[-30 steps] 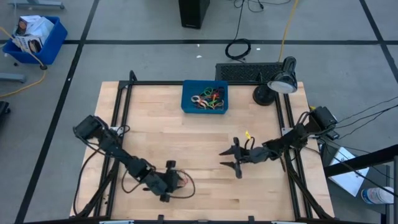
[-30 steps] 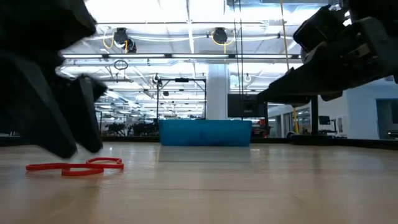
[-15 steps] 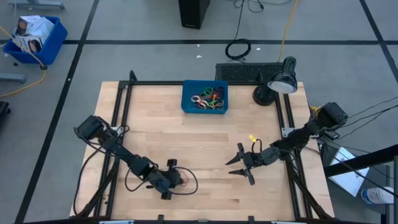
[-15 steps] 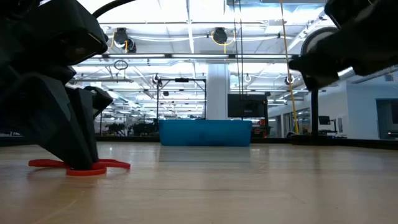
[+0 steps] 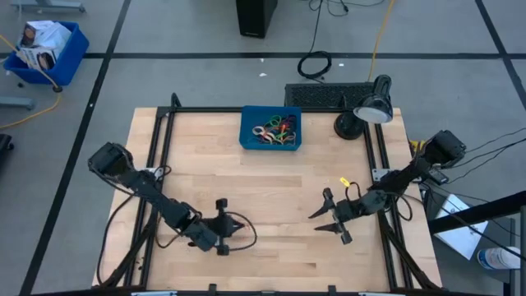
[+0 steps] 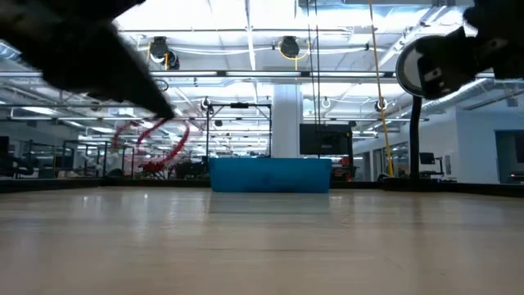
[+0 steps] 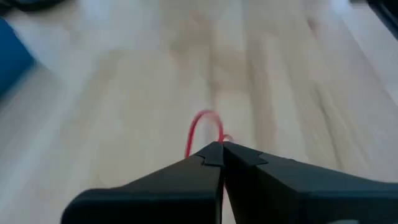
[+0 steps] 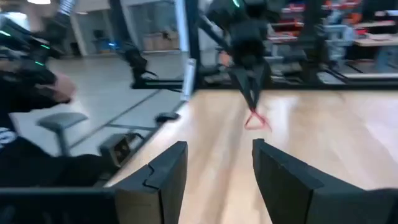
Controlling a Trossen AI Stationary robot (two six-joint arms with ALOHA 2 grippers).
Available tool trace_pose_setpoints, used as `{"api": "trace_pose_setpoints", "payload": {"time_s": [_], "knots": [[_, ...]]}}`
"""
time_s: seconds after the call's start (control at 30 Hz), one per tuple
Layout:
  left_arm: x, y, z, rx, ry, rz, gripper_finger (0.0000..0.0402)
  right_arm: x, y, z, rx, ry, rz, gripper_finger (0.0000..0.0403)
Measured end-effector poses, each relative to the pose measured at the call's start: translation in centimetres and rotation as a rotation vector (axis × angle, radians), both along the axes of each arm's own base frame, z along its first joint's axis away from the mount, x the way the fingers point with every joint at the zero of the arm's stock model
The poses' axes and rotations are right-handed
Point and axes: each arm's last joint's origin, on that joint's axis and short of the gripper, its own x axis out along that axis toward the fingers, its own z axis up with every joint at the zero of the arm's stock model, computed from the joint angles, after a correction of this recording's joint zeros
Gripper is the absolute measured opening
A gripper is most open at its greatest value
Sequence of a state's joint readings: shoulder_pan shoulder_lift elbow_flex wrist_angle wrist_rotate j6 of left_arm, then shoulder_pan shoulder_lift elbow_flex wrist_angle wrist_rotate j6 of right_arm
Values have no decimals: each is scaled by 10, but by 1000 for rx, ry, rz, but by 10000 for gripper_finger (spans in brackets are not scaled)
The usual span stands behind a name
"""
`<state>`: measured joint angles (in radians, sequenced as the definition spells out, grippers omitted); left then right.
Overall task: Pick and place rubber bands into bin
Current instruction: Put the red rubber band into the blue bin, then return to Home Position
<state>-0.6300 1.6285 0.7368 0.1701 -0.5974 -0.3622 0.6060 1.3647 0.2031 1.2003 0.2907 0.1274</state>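
Observation:
Red rubber bands (image 6: 155, 143) hang in the air on the near left, with my left gripper (image 7: 217, 149) shut on them; from above it stands at the near left of the table (image 5: 223, 224). The right wrist view shows them as a small red loop (image 8: 256, 119) under that gripper. The blue bin (image 5: 248, 140) sits at the far middle of the table with several coloured rubber bands (image 5: 275, 130) inside. My right gripper (image 5: 322, 222) is open over the near right of the table, holding nothing (image 8: 214, 168). My left gripper pinches the red rubber bands between its two fingertips, with a loop (image 7: 205, 127) sticking out past the tips. The fingers come in at a slant, more sideways than down. The bands hang slack below the tips (image 8: 254, 115), lifted clear of the table.
A black lamp (image 5: 370, 111) stands at the far right corner. Black cable loops (image 5: 238, 237) trail beside the left arm. A black frame (image 5: 164, 164) runs along the table's sides. Bare wood lies between both grippers and the bin.
My left gripper has shut on the red rubber bands lying on the table and risen, lifting them clear. My right gripper has moved toward the table's right edge, staying open.

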Motion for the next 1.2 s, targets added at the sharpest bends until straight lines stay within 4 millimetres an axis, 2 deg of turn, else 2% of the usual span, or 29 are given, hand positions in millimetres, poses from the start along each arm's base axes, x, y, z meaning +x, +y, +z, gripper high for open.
{"api": "trace_pose_setpoints", "payload": {"time_s": [0.1,0.2,0.43,0.67,0.8,1.0,1.1,1.2], "knots": [[7,15,13,55,-74,89,5,-1,-5,-7,-12,27,-115,171],[21,41,21,120,-103,156,10,-1,-10,-11,-36,47,-235,171],[53,127,35,263,-145,276,11,0,-13,-13,-48,61,-283,171],[57,213,47,352,-197,474,25,0,-13,-13,-42,60,-283,171],[52,245,46,324,-189,480,71,0,-13,-14,-48,66,-282,171],[40,285,48,256,-237,624,179,0,-13,-14,-53,68,-281,171],[37,297,50,210,-257,649,224,0,-13,-14,-52,69,-281,171],[39,299,52,169,-252,619,259,0,-13,-15,-40,83,-282,171]]}}
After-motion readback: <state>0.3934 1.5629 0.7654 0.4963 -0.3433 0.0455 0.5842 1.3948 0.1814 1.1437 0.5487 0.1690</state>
